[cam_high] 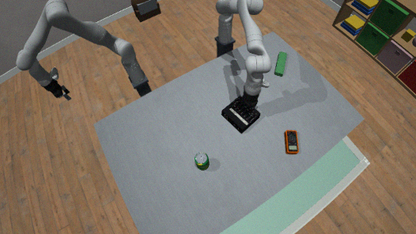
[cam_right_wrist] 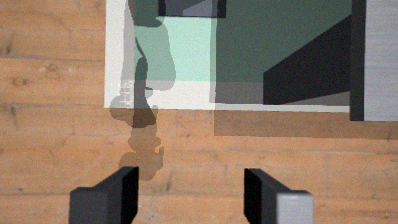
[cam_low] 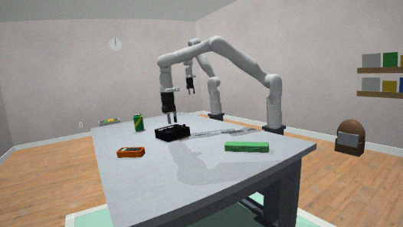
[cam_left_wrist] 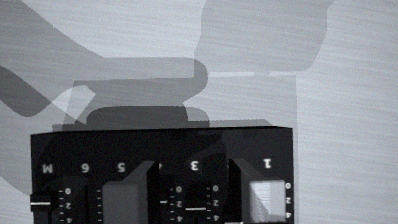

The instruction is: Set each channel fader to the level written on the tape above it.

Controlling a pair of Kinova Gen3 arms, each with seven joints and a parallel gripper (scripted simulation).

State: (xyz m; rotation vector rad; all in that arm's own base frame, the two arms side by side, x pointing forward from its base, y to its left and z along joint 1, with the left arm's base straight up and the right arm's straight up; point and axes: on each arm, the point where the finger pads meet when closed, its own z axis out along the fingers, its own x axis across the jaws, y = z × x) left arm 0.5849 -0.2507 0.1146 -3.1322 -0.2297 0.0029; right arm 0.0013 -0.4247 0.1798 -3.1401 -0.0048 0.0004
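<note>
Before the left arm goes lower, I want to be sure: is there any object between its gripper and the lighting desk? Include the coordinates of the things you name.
Nothing visible stands between the left gripper (cam_high: 246,107) (cam_low: 172,120) and the lighting desk (cam_high: 238,119) (cam_low: 172,133) (cam_left_wrist: 220,145); the green can (cam_high: 202,161) (cam_low: 139,123) is well aside.

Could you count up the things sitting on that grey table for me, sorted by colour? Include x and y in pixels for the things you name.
Black: 1, the lighting desk (cam_high: 240,118) (cam_low: 172,133) (cam_left_wrist: 160,145)
Green: 2, the drink can (cam_high: 202,161) (cam_low: 139,123) and the long green block (cam_high: 281,64) (cam_low: 247,146)
Orange: 1, the handheld meter (cam_high: 291,141) (cam_low: 130,152)
Total: 4
</note>
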